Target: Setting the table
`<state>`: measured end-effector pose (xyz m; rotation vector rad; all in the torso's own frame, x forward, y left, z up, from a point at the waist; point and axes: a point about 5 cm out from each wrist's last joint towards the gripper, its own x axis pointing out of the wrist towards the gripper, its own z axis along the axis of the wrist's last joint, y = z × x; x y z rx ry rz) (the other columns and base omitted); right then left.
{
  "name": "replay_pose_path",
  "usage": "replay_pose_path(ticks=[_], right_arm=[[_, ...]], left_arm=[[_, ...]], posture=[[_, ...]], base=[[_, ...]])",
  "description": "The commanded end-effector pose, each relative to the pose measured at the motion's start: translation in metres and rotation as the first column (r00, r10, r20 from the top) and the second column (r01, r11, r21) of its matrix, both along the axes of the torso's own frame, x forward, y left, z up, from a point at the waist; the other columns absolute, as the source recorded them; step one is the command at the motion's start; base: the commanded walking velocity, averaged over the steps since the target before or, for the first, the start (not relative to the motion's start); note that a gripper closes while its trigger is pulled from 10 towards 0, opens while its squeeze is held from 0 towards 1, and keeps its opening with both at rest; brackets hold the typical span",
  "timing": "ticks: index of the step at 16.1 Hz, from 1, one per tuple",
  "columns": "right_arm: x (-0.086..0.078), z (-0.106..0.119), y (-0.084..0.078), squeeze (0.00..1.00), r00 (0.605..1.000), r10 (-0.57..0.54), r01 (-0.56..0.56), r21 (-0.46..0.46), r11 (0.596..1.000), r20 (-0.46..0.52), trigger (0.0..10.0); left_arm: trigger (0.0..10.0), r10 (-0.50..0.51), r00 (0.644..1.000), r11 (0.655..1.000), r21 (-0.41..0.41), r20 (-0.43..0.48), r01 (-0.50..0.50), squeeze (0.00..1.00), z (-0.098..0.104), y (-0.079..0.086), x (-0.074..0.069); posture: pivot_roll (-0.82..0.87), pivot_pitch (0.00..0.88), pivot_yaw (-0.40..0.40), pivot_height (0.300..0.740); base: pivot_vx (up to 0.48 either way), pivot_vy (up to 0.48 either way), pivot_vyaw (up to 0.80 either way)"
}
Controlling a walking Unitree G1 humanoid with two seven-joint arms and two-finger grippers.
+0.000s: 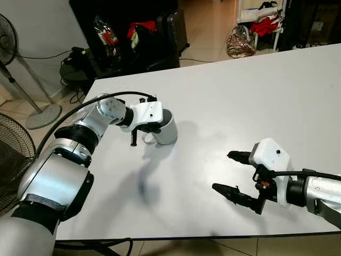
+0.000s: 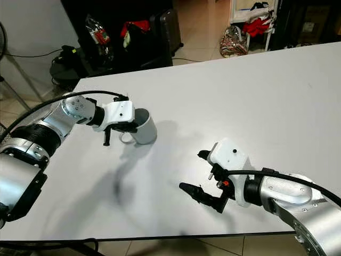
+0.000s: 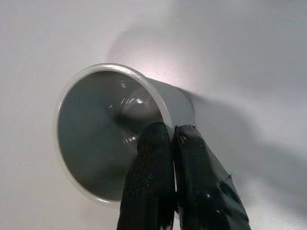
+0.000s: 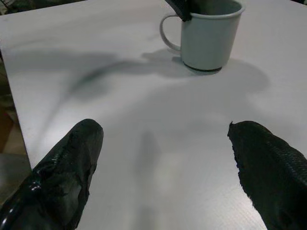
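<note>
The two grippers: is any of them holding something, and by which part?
The left gripper holds the grey mug by its rim, one finger inside and one outside the wall. The right gripper is open and holds nothing.

This is a lived-in room of a home, used partly for storage. A large white tabletop (image 1: 256, 96) stands on a tiled floor (image 1: 205, 32). Beyond its far edge sit a dark suitcase (image 1: 173, 29), a heap of bags and red cloth (image 1: 139, 28), and a patterned bag (image 1: 241, 41) beside a white rack hung with red fabric (image 1: 265, 24). Two standing fans (image 1: 13, 69) stand by the wall at the robot's left, with black cables (image 1: 74, 58) trailing near them.
</note>
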<state>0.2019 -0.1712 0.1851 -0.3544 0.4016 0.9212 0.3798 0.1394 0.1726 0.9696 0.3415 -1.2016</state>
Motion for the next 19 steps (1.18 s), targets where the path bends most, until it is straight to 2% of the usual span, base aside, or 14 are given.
replay_pose_path(ticks=[1, 2, 3, 4, 5, 8, 11, 12, 13, 14, 15, 16, 18, 19], right_arm=[[-0.003, 0.002, 0.001, 0.0, 1.0, 0.011, -0.011, 0.001, 1.0, 0.002, 10.0], [-0.002, 0.002, 0.001, 0.0, 1.0, 0.01, -0.01, 0.003, 1.0, 0.001, 10.0], [-0.002, 0.001, 0.002, 0.0, 1.0, 0.01, -0.01, 0.003, 1.0, 0.0, 10.0], [-0.002, 0.001, 0.002, 0.0, 1.0, 0.01, -0.01, 0.007, 1.0, -0.001, 10.0], [-0.002, 0.001, 0.002, 0.0, 1.0, 0.01, -0.01, 0.01, 1.0, -0.001, 10.0], [0.001, 0.001, 0.002, 0.0, 1.0, 0.006, -0.006, 0.026, 1.0, 0.004, 10.0], [0.003, 0.0, 0.003, 0.0, 1.0, 0.005, -0.005, 0.047, 0.999, 0.006, 10.0], [0.004, 0.0, 0.003, 0.0, 1.0, 0.006, -0.006, 0.049, 0.999, 0.009, 10.0], [0.006, 0.002, 0.004, 0.0, 1.0, 0.007, -0.008, 0.059, 0.998, 0.018, 10.0], [0.007, 0.004, 0.006, 0.0, 0.999, 0.011, -0.014, 0.093, 0.996, 0.03, 10.0], [0.007, 0.006, 0.008, 0.0, 0.999, 0.011, -0.015, 0.118, 0.993, 0.034, 10.0], [0.006, 0.007, 0.015, 0.0, 0.999, 0.007, -0.015, 0.202, 0.979, 0.04, 10.0], [0.006, 0.006, 0.019, 0.0, 0.998, -0.021, 0.006, 0.244, 0.97, 0.056, 10.0], [0.009, 0.003, 0.026, 0.0, 0.994, -0.061, 0.036, 0.266, 0.963, 0.086, 10.0]], left_arm=[[10.0, 0.015, 1.0, 1.0, 0.004, 0.024, -0.015, 0.25, 0.009, 0.004, 0.003], [10.0, 0.015, 1.0, 1.0, 0.005, 0.023, -0.015, 0.4, 0.008, 0.005, 0.003], [10.0, 0.014, 1.0, 1.0, 0.008, 0.019, -0.014, 0.64, 0.008, 0.006, 0.003], [10.0, 0.014, 1.0, 1.0, 0.008, 0.019, -0.014, 0.8, 0.009, 0.006, 0.003], [10.0, 0.013, 1.0, 1.0, 0.008, 0.02, -0.013, 0.88, 0.009, 0.006, 0.003], [10.0, 0.017, 0.999, 1.0, -0.016, 0.029, -0.016, 0.91, 0.013, 0.006, 0.004], [10.0, 0.041, 0.997, 0.986, -0.161, 0.061, -0.03, 0.69, 0.037, 0.007, 0.009], [10.0, 0.049, 0.997, 0.981, -0.191, 0.058, -0.038, 0.66, 0.041, 0.009, 0.009], [10.0, 0.072, 0.996, 0.962, -0.268, 0.061, -0.054, 0.53, 0.05, 0.014, 0.011], [10.0, 0.124, 0.991, 0.922, -0.376, 0.054, -0.095, 0.0, 0.061, 0.022, 0.012], [10.0, 0.149, 0.987, 0.9, -0.42, 0.052, -0.114, 0.0, 0.066, 0.027, 0.013], [10.0, 0.209, 0.978, 0.812, -0.559, 0.009, -0.168, 0.0, 0.076, 0.047, 0.01], [10.0, 0.196, 0.98, 0.778, -0.614, 0.035, -0.133, 0.0, 0.074, 0.059, 0.0], [10.0, 0.205, 0.977, 0.752, -0.649, 0.063, -0.116, 0.0, 0.064, 0.066, -0.016]], posture=[[-0.24, 0.0, 0.245, 0.74], [-0.24, 0.0, 0.244, 0.74], [-0.24, 0.0, 0.244, 0.74], [-0.24, 0.0, 0.244, 0.74], [-0.24, 0.0, 0.243, 0.74], [-0.23, 0.0, 0.243, 0.74], [-0.22, 0.0, 0.236, 0.74], [-0.22, 0.0, 0.235, 0.74], [-0.21, 0.0, 0.232, 0.74], [-0.21, 0.0, 0.23, 0.74], [-0.21, 0.0, 0.228, 0.74], [-0.19, 0.0, 0.214, 0.74], [-0.19, 0.0, 0.209, 0.74], [-0.2, 0.0, 0.208, 0.74]], base=[[0.0, 0.0, 0.0], [0.0, 0.0, 0.0], [0.0, 0.0, 0.0], [0.0, 0.0, 0.0], [0.0, 0.0, 0.0], [0.0, 0.0, 0.0], [0.0, 0.0, 0.0], [0.0, 0.0, 0.0], [0.0, 0.0, 0.0], [0.0, 0.0, 0.0], [0.0, 0.0, 0.0], [0.0, 0.0, 0.0], [0.0, 0.0, 0.0], [0.0, 0.0, 0.0]])
